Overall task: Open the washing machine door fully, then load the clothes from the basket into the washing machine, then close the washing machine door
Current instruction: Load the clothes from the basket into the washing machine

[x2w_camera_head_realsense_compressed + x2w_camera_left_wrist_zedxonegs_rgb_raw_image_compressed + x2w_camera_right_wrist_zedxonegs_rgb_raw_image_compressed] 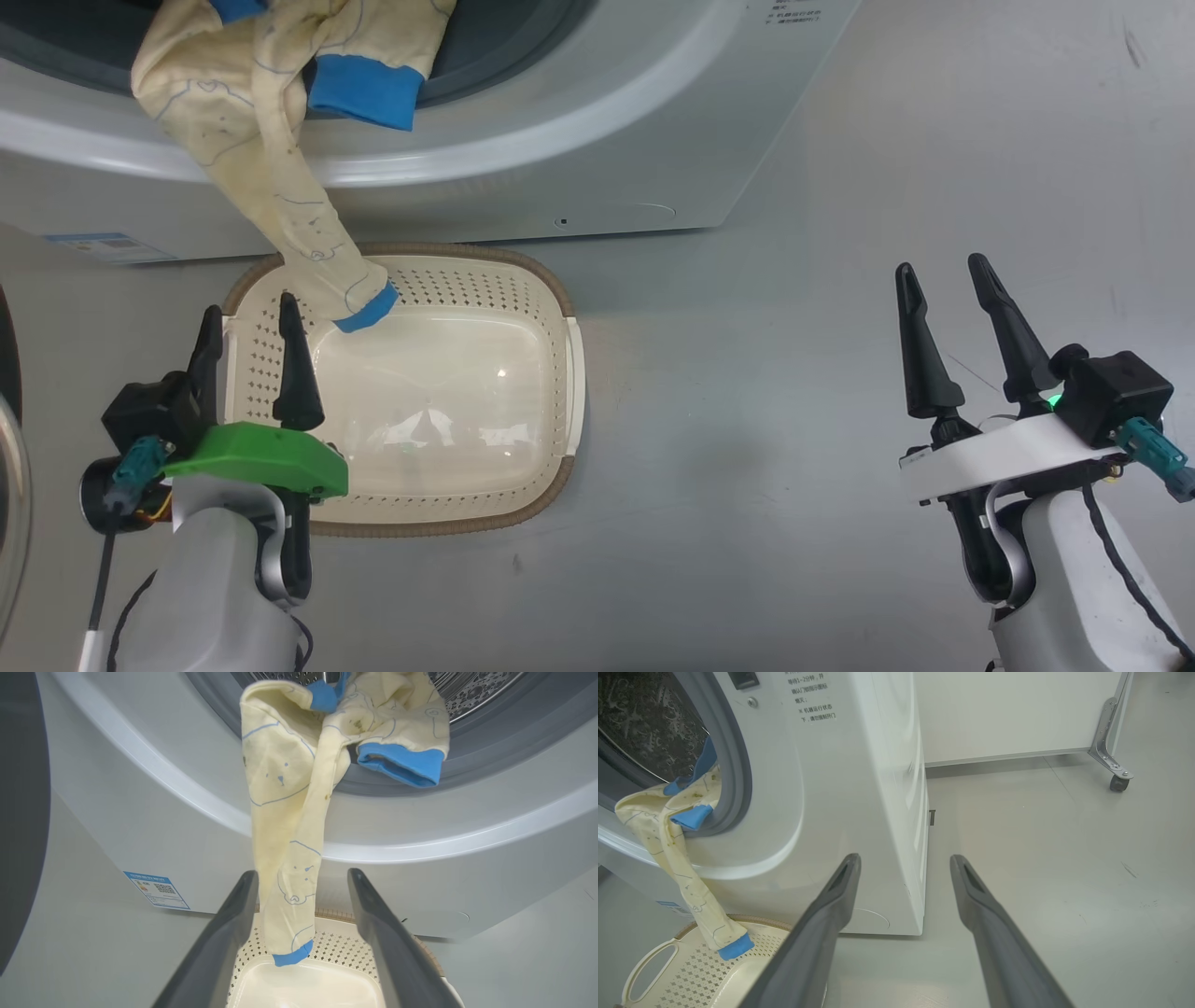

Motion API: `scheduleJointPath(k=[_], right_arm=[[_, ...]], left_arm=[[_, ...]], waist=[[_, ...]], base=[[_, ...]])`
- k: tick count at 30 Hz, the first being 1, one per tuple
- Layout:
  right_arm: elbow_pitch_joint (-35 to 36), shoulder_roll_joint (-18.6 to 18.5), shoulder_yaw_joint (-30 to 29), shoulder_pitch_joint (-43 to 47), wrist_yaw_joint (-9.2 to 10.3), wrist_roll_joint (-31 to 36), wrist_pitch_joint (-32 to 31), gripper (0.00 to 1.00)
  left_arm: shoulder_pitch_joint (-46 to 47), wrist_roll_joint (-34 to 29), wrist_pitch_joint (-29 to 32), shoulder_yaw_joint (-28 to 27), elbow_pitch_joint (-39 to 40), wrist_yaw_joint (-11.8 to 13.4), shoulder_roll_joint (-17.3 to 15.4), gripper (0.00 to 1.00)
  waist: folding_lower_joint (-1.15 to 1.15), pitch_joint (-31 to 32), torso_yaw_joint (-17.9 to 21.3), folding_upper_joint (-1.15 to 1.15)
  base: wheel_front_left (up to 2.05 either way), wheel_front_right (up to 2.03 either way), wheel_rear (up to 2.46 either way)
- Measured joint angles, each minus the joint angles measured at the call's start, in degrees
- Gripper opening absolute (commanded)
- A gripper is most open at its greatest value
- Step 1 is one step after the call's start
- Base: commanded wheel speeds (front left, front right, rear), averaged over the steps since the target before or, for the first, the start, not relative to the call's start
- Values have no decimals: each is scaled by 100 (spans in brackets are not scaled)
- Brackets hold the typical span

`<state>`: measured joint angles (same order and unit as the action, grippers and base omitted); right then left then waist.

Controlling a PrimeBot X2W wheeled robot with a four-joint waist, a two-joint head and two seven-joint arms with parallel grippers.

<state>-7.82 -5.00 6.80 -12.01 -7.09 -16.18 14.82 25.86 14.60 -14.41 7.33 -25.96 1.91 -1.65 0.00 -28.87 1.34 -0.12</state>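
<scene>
Cream clothes (252, 103) drape from washing machine (560, 177) into basket (467, 280); left gripper (250, 306), right gripper (941, 265) wide.

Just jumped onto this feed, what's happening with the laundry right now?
The clothes are half loaded: they lie bunched over the lip of the washing machine, with one long blue-cuffed end hanging down into the otherwise bare basket. Both grippers are open and hold nothing. The left gripper is over the basket's left side, near the dangling end; the right gripper is off over the floor.
</scene>
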Motion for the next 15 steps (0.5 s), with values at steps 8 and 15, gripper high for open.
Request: scheduleJointPath(k=[8, 15], right_arm=[[0, 0, 29, 0, 0, 0, 0, 100], [40, -1, 67, 3, 0, 0, 0, 100]], left_arm=[[-157, -4, 0, -18, 250, 49, -1, 100], [-204, 5, 0, -49, 333, 58, -3, 100]], waist=[[0, 19, 37, 0], [0, -35, 96, 0]], base=[[0, 0, 0], [0, 0, 0]])
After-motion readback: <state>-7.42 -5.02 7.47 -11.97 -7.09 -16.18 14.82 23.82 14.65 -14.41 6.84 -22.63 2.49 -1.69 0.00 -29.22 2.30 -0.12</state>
